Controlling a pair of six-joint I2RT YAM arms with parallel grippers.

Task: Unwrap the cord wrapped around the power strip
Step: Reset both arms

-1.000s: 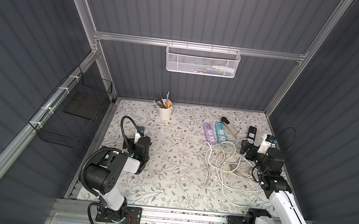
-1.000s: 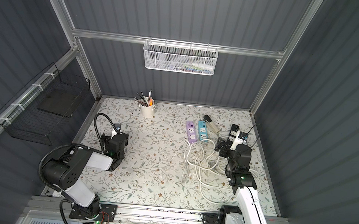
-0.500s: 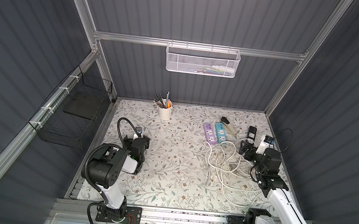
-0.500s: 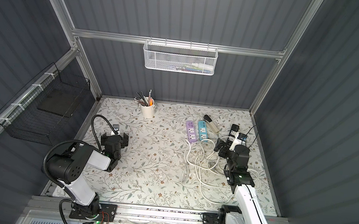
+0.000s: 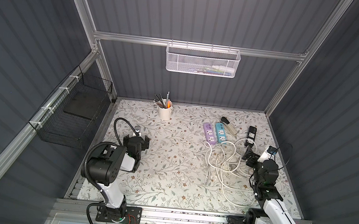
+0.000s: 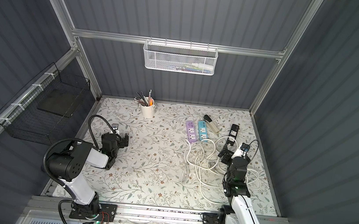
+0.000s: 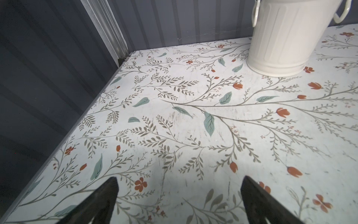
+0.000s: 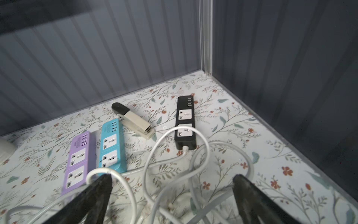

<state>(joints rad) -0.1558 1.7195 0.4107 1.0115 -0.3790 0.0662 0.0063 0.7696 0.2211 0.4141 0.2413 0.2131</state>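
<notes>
Grey ribbed walls on 3 sides, floral-print desk (image 5: 167, 168) underneath. Landmark: white cup (image 5: 164, 113) of pens at the back of the desk.

- 3 power strips lie flat, sockets up, all to the right of the cup. Purple power strip (image 5: 209, 133) is nearest the cup and blue power strip (image 5: 221, 133) lies just beside it. Black power strip (image 5: 250, 136) is farthest from the cup, well apart from the other 2.
- Stapler (image 5: 228, 125) sits between the blue and black strips, about as far back as the cup.
- White cords (image 5: 223, 165) run off the strips' near ends into 1 loose tangle, right of the cup and nearer the robot. In the right wrist view, 1 loop lies over the black strip's near end.
- Right hand (image 8: 172, 180): jaws wide apart, gripping nothing, over the tangle's edge farthest from the cup. A cord loop sits right at 1 fingertip (image 8: 104, 182); can't tell if it touches.
- Left hand (image 7: 180, 180): jaws wide apart, gripping nothing, low over bare desk, nearer the robot than the cup and slightly left of it.
- White mesh basket (image 5: 202, 61) hangs on the back-wall rail, above and right of the cup. Black wire basket (image 5: 74, 114) hangs on the side wall left of the cup.
</notes>
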